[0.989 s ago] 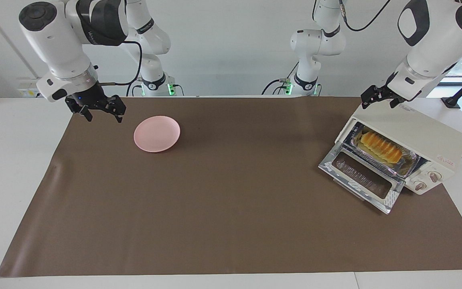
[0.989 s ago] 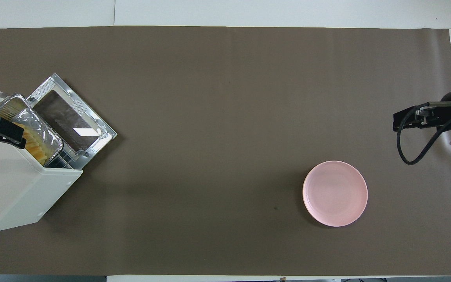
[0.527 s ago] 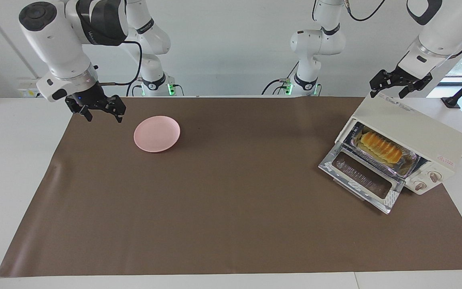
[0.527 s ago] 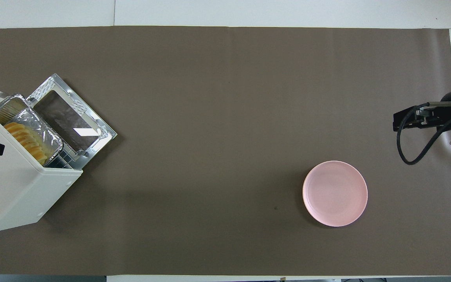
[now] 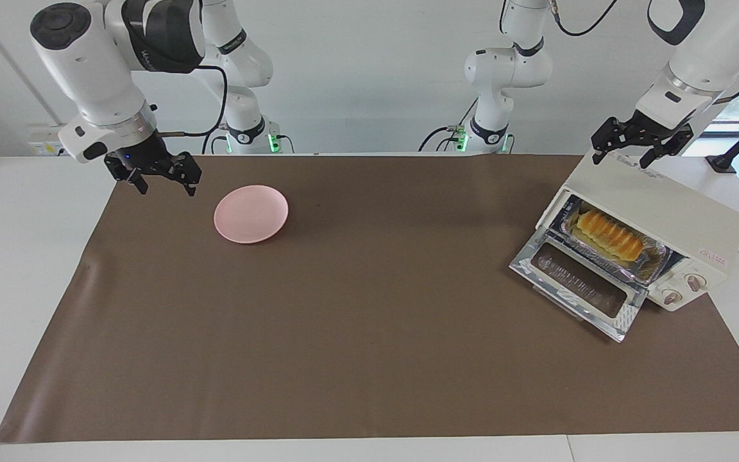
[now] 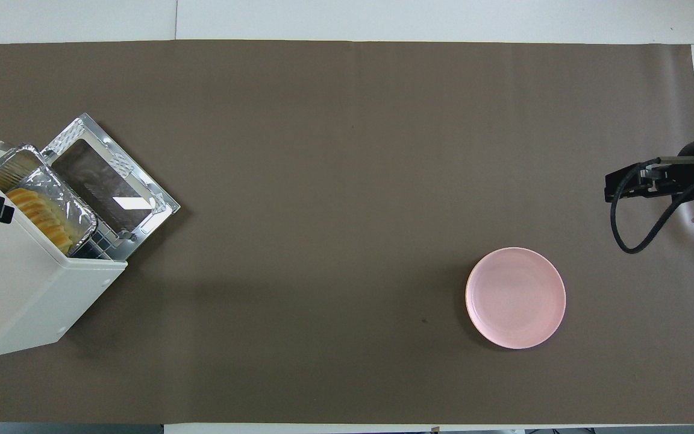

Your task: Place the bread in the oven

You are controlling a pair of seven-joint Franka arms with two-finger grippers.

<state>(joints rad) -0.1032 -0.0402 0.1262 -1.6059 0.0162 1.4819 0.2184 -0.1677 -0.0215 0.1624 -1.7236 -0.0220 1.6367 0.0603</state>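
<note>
Our left pincer [image 5: 640,144] now hangs open over the top of the oven [image 5: 664,212], holding nothing. The bread sits in its foil tray [image 5: 655,264] inside the oven with the door [image 5: 578,285] down, so we think shutting the door is what's left. Our right pincer [image 5: 159,174] waits open and empty, well away from the oven by the pink plate [image 5: 251,213].

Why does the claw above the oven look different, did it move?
Yes. The left gripper was already hovering above the oven's top a second ago; it has since turned a little and otherwise hardly shifted.
</note>
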